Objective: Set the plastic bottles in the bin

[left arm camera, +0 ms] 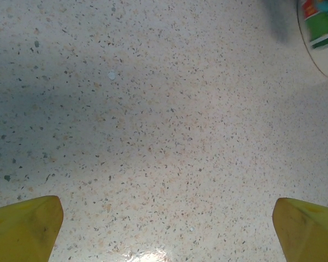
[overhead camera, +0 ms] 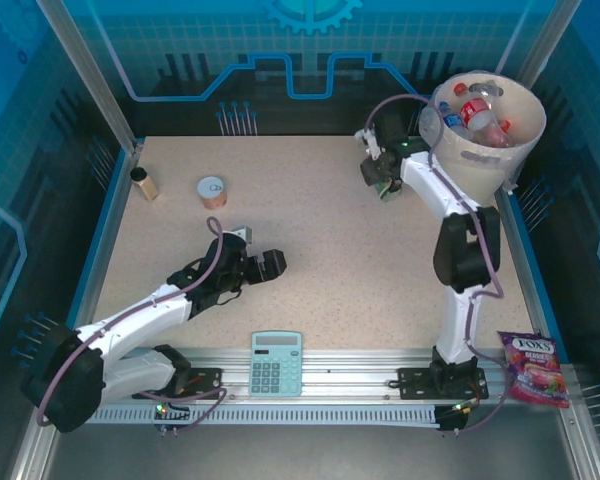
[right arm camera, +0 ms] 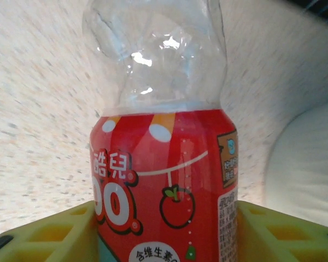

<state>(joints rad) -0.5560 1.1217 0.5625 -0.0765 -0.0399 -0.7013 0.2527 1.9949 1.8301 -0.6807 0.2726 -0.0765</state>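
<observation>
The left arm [overhead camera: 140,315] lies low and stretches from its base at the near left toward the middle. Its wrist bends a little, and the left gripper [overhead camera: 271,263] points off to the right. Its two yellow fingers [left arm camera: 24,229] are spread far apart (a really big gap), with nothing between them. The right arm [overhead camera: 465,250] stands up tall from its base at the near right, reaches far away, then bends over to the left. The right gripper [overhead camera: 383,184] hangs at the far end and points down. Its yellow fingers [right arm camera: 49,234] sit snug against both sides of a bottle [right arm camera: 164,180], one finger on each side.
</observation>
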